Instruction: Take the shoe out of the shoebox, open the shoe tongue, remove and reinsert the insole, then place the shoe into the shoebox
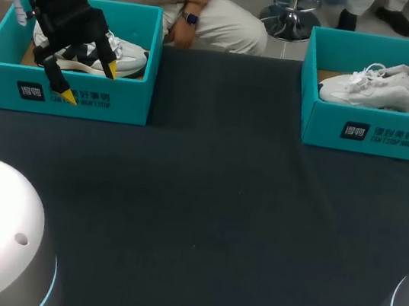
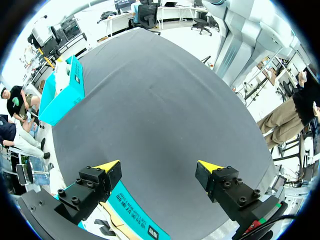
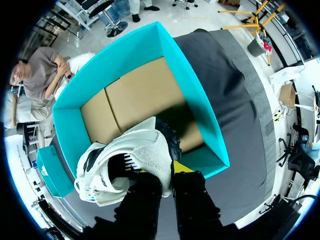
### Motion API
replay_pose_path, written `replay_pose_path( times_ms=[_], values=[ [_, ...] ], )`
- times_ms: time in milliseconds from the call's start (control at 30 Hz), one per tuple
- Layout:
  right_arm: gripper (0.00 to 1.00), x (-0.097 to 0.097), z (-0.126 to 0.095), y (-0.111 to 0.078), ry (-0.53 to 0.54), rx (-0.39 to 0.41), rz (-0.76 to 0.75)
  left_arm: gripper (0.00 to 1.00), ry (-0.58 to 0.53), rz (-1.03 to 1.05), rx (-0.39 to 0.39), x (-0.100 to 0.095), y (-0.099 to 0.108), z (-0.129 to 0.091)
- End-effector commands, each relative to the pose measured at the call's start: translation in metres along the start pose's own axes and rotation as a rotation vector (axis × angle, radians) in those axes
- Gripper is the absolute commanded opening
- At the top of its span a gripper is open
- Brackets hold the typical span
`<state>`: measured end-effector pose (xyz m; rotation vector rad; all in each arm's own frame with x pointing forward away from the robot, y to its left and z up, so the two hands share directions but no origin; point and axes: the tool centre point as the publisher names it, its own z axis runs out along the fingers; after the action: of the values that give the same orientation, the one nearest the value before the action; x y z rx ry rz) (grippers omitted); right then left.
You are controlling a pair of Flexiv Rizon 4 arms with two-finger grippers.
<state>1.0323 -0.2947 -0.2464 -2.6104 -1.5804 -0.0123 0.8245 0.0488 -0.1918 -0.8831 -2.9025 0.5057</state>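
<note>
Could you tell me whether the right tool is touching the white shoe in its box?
Touching. In the right wrist view the right tool has both fingers pressed on the heel of the white shoe.

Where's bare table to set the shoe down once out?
Free: the dark tablecloth between left shoebox and right shoebox, and everything in front of them. Crowded: both boxes hold shoes; left gripper hangs open over the left one, right gripper is shut on the white shoe in the right.

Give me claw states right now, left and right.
Left claw: open, holding nothing.
Right claw: closed on the heel of the white shoe.
</note>
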Motion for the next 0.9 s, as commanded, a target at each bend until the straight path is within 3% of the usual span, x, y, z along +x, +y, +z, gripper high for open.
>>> replay_pose_path(
  times_ms=[33,533,900],
  values=[
    [0.0,-0.004,-0.007,-0.003,0.027,0.004,0.001,1.0,0.003,0.0,-0.002,0.0,0.0,0.0],
    [0.0,-0.003,-0.031,-0.002,0.077,0.013,-0.005,1.0,0.003,0.0,-0.002,0.0,0.0,0.0],
    [0.0,-0.003,-0.012,-0.004,0.073,0.051,-0.009,1.0,0.003,0.0,-0.002,0.0,0.0,0.0]
  ],
)
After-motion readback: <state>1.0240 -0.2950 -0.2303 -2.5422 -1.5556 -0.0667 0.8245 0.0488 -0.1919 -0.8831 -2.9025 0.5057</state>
